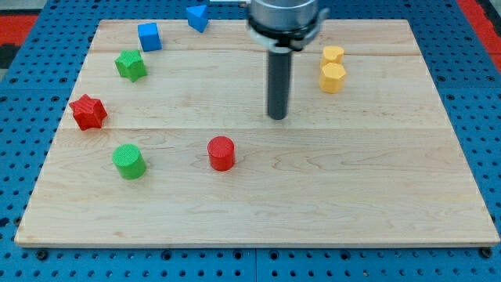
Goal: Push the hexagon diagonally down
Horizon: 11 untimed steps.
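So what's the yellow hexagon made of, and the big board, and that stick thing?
The yellow hexagon looks like plastic or maybe painted wood: solid even colour, smooth matte faces. The board looks like pale wood, with grain lines and seams between planks. The rod above my tip looks dark and smooth, maybe metal or hard plastic; I can't tell which. My tip sits to the view's left of the hexagon, not touching.

Yellow hexagon [333, 77], red cylinder [221, 153], green star [131, 64], blue cube [149, 36], pale striped wooden board [352, 180]
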Each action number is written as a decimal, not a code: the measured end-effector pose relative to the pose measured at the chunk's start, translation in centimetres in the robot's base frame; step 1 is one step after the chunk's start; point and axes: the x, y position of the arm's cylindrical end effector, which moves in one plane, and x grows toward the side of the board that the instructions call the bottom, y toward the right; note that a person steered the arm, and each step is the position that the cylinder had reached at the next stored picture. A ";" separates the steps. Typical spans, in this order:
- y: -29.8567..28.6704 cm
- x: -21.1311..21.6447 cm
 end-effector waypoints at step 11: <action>4.3 -1.3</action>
